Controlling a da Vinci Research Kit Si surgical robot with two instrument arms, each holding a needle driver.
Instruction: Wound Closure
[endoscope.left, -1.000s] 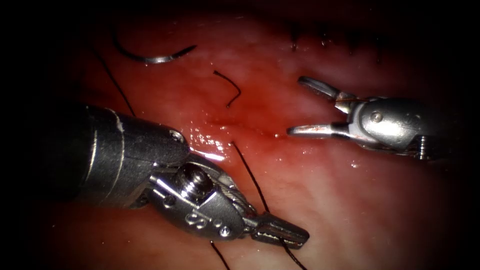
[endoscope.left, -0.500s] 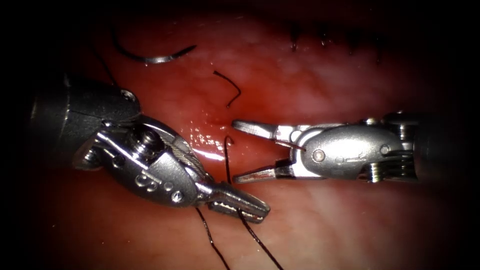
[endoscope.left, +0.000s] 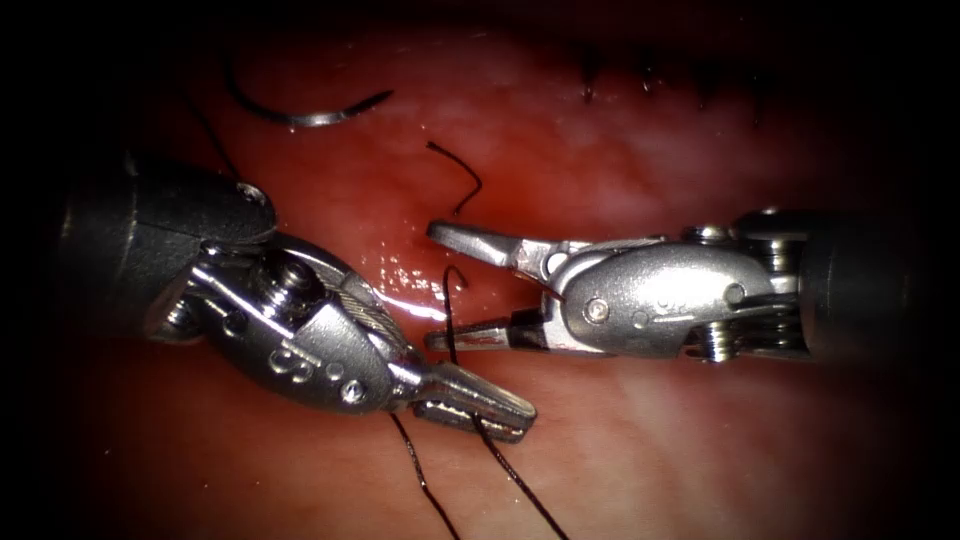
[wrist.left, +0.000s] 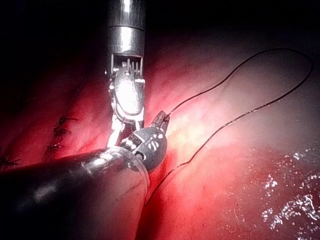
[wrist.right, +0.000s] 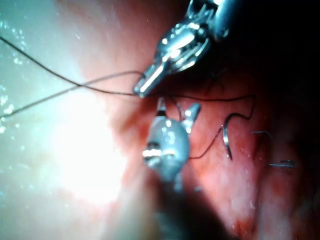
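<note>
Needle (endoscope.left: 300, 112) lies loose on the tissue (endoscope.left: 650, 440); left end effector (endoscope.left: 480, 405) pinches the thread (endoscope.left: 515, 480), right end effector (endoscope.left: 440, 285) spread around it.

Needle (endoscope.left: 305, 112) on tissue (endoscope.left: 700, 440), behind tools.

1. The left tool (endoscope.left: 480, 400), jaws clamped on the thread (endoscope.left: 452, 320), and the right tool (endoscope.left: 440, 285), jaws spread around that same strand, crowd the middle of the tissue (endoscope.left: 700, 440); little room lies between them.
2. The needle (endoscope.left: 305, 112) lies loose on the tissue beyond the left tool, apart from both tools, with bare tissue around it.
3. A cut end of thread (endoscope.left: 460, 180) lies just beyond the right tool's upper jaw.
4. Two thread strands trail toward the near edge under the left tool's jaws.
5. Near-right tissue is open.
</note>
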